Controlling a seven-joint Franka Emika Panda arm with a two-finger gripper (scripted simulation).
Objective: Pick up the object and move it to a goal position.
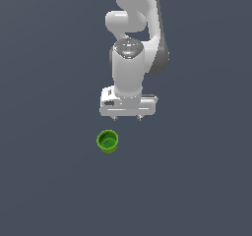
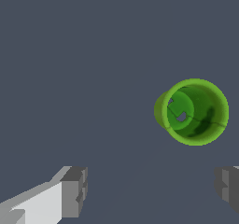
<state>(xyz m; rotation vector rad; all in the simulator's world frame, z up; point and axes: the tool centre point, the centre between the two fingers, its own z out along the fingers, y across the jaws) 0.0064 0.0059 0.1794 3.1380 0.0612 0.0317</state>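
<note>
I see the green cup standing upright on the flat dark grey table, mouth up. In the exterior view it sits below the claw and slightly toward that view's left, near it but apart. Nothing else lies on the surface around the cup, and nothing stands between it and the claw.

Through the wrist view I look into the cup: the rim is round and bright green, the inner wall darker, and the base carries a small light patch. I can make out no loose contents inside.

The claw is released: its two grey fingertips are spread wide, one at each side of the wrist view, with bare table between them. The cup lies outside that gap, touching neither finger. The white arm hangs above the claw.
</note>
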